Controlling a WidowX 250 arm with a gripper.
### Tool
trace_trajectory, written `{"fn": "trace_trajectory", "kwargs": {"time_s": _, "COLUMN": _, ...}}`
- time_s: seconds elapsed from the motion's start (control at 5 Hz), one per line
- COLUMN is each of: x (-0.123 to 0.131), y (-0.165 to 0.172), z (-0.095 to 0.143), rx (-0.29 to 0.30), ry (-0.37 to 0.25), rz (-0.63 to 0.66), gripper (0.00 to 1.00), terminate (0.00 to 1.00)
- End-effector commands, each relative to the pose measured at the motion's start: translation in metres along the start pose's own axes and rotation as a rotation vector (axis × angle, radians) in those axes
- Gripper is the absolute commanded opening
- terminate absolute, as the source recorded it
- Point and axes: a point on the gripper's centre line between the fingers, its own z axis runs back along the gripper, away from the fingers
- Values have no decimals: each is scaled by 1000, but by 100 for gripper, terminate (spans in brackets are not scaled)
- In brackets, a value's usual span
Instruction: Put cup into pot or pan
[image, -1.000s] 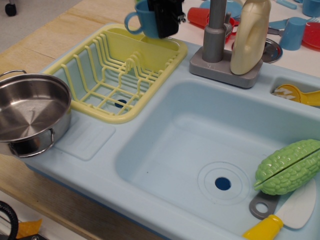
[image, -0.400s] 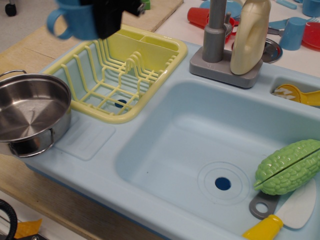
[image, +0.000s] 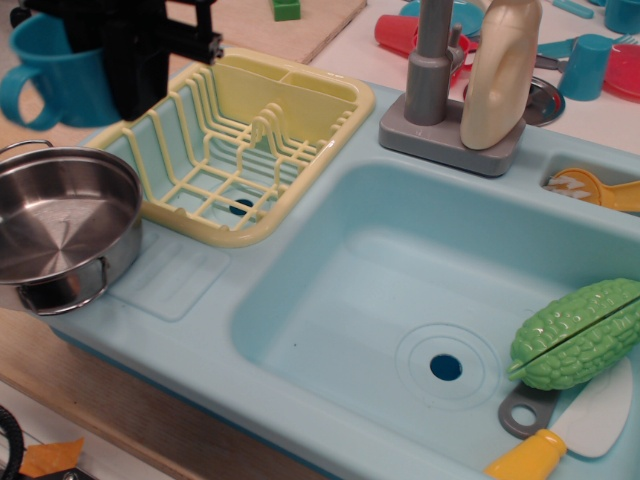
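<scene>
Observation.image shows my tool gripping the blue mug (handle leftward), now shifted left from over the dish rack to above the pot.

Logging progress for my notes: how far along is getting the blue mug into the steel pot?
Done: the blue mug is picked up, off every surface, gripped by the gripper. In hand: it hangs above and just behind the steel pot, beside the yellow dish rack. Left: lowering it into the pot, which is empty, and opening the jaws.
</scene>
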Motion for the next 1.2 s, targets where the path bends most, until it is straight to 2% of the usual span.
{"fn": "trace_trajectory", "kwargs": {"time_s": 0.0, "x": -24, "y": 4, "z": -5, "rx": -50, "ry": 22, "rz": 95, "gripper": 0, "terminate": 0}}
{"fn": "trace_trajectory", "kwargs": {"time_s": 0.2, "x": -35, "y": -1, "z": -8, "rx": -92, "ry": 38, "rz": 123, "gripper": 0, "terminate": 0}}
{"fn": "trace_trajectory", "kwargs": {"time_s": 0.4, "x": -36, "y": 0, "z": -11, "rx": -133, "ry": 27, "rz": 113, "gripper": 100, "terminate": 0}}
{"fn": "trace_trajectory", "kwargs": {"time_s": 0.8, "x": -36, "y": 0, "z": -11, "rx": -133, "ry": 27, "rz": 113, "gripper": 100, "terminate": 0}}
{"fn": "trace_trajectory", "kwargs": {"time_s": 1.0, "x": -36, "y": 0, "z": -11, "rx": -133, "ry": 27, "rz": 113, "gripper": 100, "terminate": 100}}
